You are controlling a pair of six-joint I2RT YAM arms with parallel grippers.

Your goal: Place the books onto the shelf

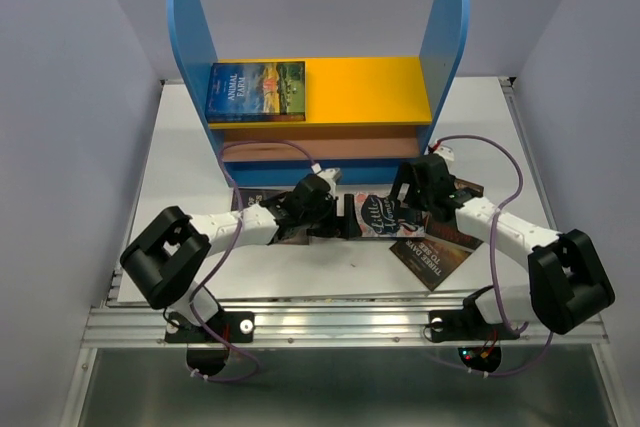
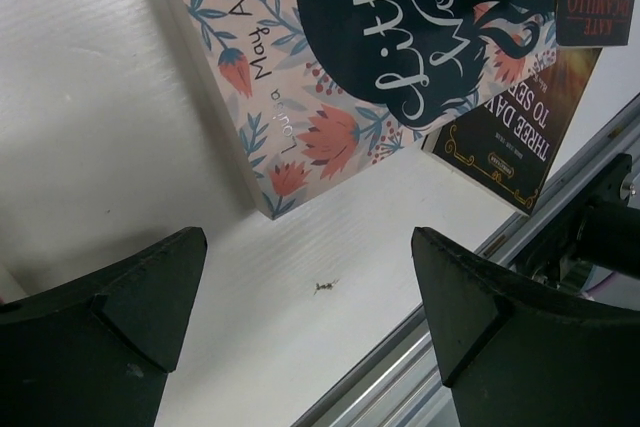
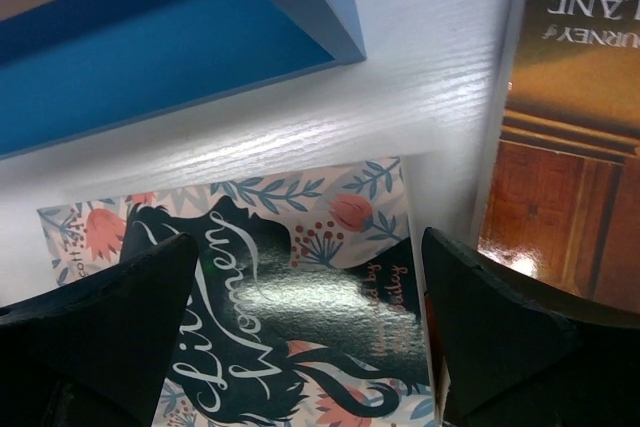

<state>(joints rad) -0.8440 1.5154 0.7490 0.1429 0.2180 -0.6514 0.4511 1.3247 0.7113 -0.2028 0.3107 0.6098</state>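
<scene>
Pink floral-covered Little Women paperback (image 2: 330,117) lies flat on white table (image 2: 100,97). Jaws of left gripper (image 2: 310,317) and right gripper (image 3: 305,322) wide, empty. Likely best: pinch one overhanging edge, lift level.

The right arm (image 1: 490,219) hides part of the Little Women book (image 1: 377,215); the brown book (image 3: 570,147) is cut by the right wrist view's edge, title incomplete

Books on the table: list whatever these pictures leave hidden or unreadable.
- Top view: how many books lie in the pile; the left arm and right arm cover it around Little Women.
- Left wrist view: Three Days to See sits partly under Little Women, itself cut by the top edge.
- Right wrist view: brown book, title cut by the right edge; right claw covers Little Women's lower corners.
</scene>
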